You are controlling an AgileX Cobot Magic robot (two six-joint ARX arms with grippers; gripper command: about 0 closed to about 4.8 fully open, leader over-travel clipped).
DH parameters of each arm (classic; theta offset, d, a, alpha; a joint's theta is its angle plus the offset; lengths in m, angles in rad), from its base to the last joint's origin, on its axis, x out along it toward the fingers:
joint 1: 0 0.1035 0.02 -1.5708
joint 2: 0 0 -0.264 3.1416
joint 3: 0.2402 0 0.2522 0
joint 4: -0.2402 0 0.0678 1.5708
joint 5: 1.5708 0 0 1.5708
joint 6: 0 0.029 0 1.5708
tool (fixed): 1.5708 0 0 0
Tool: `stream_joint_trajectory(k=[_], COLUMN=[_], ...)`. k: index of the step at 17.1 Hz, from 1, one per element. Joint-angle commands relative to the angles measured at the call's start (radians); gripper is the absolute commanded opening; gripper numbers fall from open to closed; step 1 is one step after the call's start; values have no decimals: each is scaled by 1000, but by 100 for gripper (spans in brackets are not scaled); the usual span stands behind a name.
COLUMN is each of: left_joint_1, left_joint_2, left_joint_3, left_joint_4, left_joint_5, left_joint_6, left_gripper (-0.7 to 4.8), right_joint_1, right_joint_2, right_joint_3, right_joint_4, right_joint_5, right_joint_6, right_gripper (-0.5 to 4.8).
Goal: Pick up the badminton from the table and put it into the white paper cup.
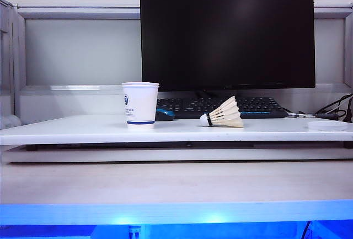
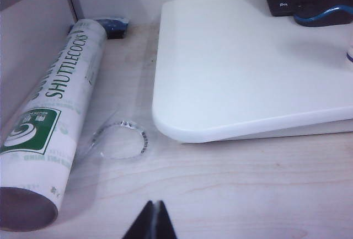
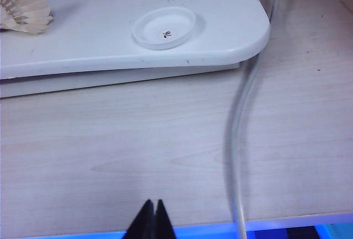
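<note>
lying apparently untouched, badminton point(image 1: 223, 114), both grippers point(image 2: 154, 221) point(image 3: 151, 218) low

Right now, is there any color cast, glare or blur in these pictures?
Exterior view: a blue glow along the bottom edge; badminton and white paper cup are sharp, monitor black without glare. Left wrist view: even light, the shut left gripper is a dark silhouette. Right wrist view: blue strip at the bottom beside the shut right gripper; soft shadow under the table edge.

Setting was an office workstation: 1 dark monitor point(image 1: 227, 36), black keyboard point(image 1: 220, 107) and grey partition panels point(image 1: 77, 51) stood along the table's point(image 1: 83, 130) rear edge.
</note>
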Motion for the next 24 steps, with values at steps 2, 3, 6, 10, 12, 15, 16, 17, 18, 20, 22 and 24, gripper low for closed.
stream_joint_trajectory(k=[2,3,6,10,12,15,16,17,18,20,22,24], left_joint_1=[0,0,0,0,0,0,0,0,0,0,0,0], left_joint_2=[1,1,1,1,1,1,1,1,1,1,1,1], left_joint_3=[-2,-2,-2,-2,-2,-1,0,1,2,5,11,12], left_joint_4=[-19,-19,-19,-19,-21,-22,-19,-18,-16,-17,-24,-24], left_joint_5=[-3,-3,-3,-2,26,72,121,141,189,266,452,487], left_joint_6=[0,0,0,0,-1,-1,-2,-2,-3,-4,-8,-8], left_gripper=[-4,-4,-4,-4,-4,-5,-5,-5,-5,-5,-5,-5], right_joint_1=[0,0,0,0,0,0,0,0,0,0,0,0], right_joint_2=[-3,-3,-3,-3,-3,-3,-3,-3,-3,-3,-3,-3], right_joint_3=[4,4,4,4,4,4,4,4,4,5,7,8], right_joint_4=[16,16,16,16,16,16,16,16,17,17,63,134], right_joint_5=[3,3,3,-6,-17,-19,-23,-26,-46,-92,-124,-187], right_joint_6=[-2,-2,-2,-2,0,10,11,15,34,51,155,195], right_gripper=[-8,-8,-8,-8,-8,-8,-8,-8,-8,-8,176,187])
